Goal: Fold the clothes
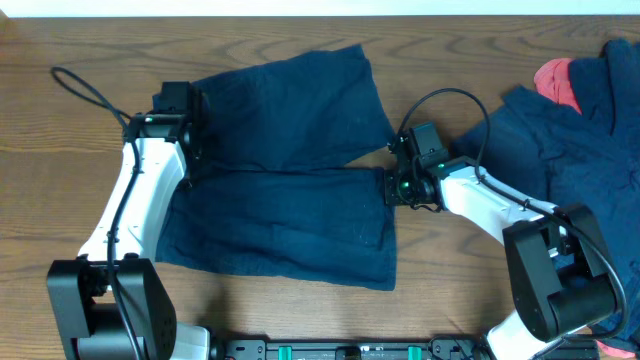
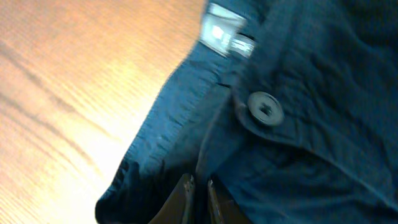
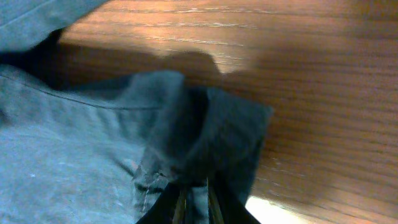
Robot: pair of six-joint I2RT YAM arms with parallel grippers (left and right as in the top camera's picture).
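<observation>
Left gripper (image 2: 200, 186) pinches the shorts (image 1: 290, 210) at the waistband, right gripper (image 3: 196, 190) at a leg hem. Spread flat mid-table, they look light and limp, best held by seamed edges.

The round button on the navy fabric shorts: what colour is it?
Dark slate-grey button; left wrist view shows it best.

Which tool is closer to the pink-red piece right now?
Right. The right tool pinches the shorts at the hem, nearer the pink-red piece; the left tool pinches their far waistband edge.
</observation>
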